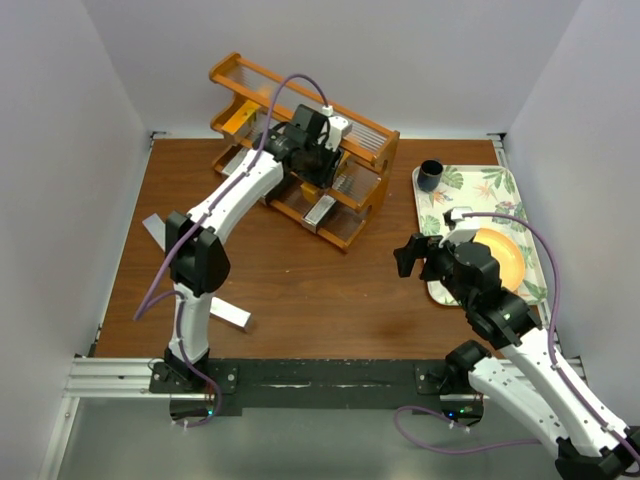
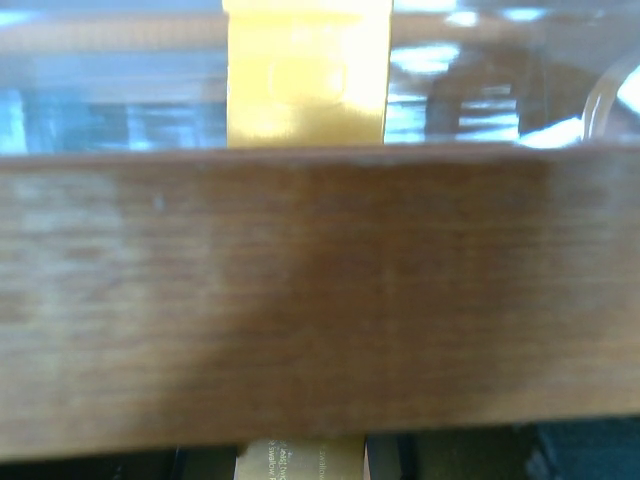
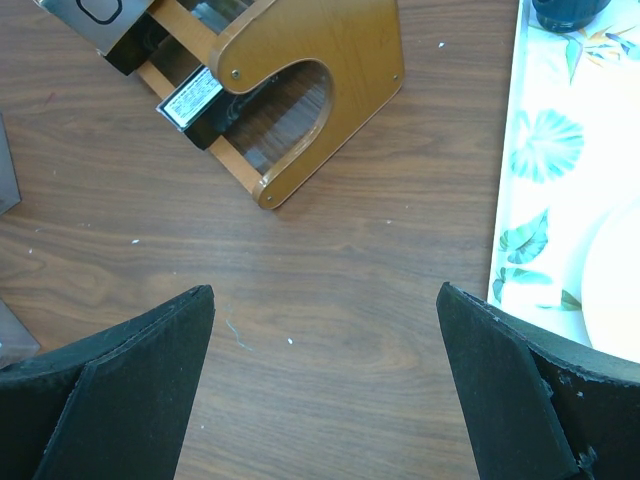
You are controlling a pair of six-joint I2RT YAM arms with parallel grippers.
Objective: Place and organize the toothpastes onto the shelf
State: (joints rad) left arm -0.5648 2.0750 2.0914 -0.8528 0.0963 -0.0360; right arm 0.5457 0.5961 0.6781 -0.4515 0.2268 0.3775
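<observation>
Wooden shelf rail (image 2: 300,300) is filling our left wrist view, and a glossy, slim orange toothpaste carton (image 2: 305,80) is running straight ahead of the left gripper (image 1: 320,162), whose jaws are hidden, so we cannot tell whether they are gripping it. We are judging that it needs sliding in square to the rail before any release. Our right gripper (image 3: 325,390) is hovering wide open and empty, the shelf lying ahead-left of its jaws.

tiny print on orange carton (image 2: 300,462), white end label (image 3: 191,97), both illegible
</observation>
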